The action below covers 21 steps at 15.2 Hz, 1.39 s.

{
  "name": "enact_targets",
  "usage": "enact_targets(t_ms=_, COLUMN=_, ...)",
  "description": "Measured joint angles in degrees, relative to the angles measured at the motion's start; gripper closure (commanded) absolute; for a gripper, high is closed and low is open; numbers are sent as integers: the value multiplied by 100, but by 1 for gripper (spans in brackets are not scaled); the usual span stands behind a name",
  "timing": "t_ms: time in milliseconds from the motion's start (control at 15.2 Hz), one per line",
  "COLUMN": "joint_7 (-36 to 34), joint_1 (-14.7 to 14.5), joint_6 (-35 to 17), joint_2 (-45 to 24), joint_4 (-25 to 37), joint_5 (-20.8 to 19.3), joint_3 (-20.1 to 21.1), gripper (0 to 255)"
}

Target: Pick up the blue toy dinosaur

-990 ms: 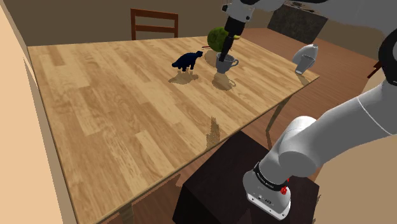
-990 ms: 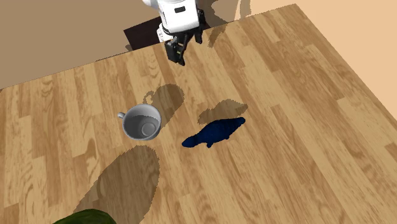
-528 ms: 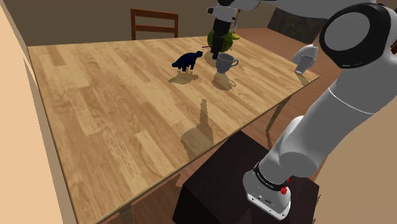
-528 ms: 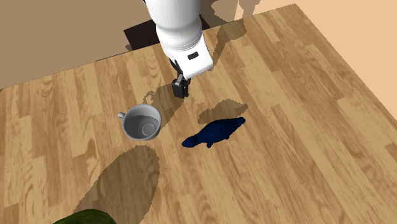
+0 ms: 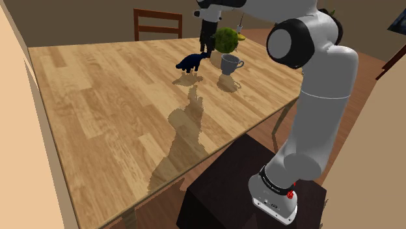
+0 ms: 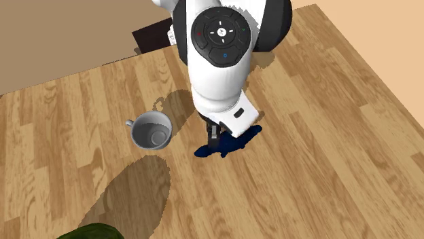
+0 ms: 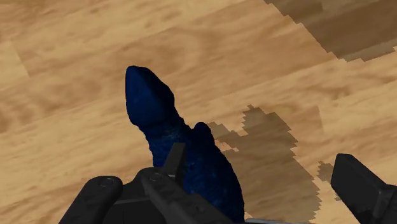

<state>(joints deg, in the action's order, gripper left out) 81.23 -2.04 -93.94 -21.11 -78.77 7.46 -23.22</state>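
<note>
Approach step: gripper (image 7: 262, 162) hovers above the blue toy dinosaur (image 7: 159, 114), jaws wide apart and empty. The dinosaur sits on the wooden table (image 5: 104, 97) near the white cup (image 6: 151, 130). The next move probably calls for lowering to straddle the body, then closing.

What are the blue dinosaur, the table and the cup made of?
Blue dinosaur: dark blue, matte, faintly speckled; maybe plastic or rubber, unclear. Table: wood, its light brown planks showing grain streaks. Cup: plain greyish white, smooth; possibly ceramic, but nothing confirms it.
</note>
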Motion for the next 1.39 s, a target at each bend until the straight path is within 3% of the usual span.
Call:
enact_targets(t_ms=264, joint_7=648, joint_1=223, joint_6=342, joint_2=-982, joint_4=1265, joint_5=76, joint_3=176, gripper=0)
enact_targets(t_ms=726, joint_7=752, joint_1=197, joint_6=-98, joint_2=-1095, joint_4=926, joint_5=80, joint_3=210, gripper=0)
enact_targets(t_ms=792, joint_7=755, joint_1=193, joint_6=-132, joint_2=-1089, joint_4=885, joint_5=79, joint_3=210, gripper=255)
enact_targets(t_ms=1386, joint_7=752, joint_1=188, joint_6=-178, joint_2=-1071, joint_4=838, joint_5=72, joint_3=203, gripper=255)
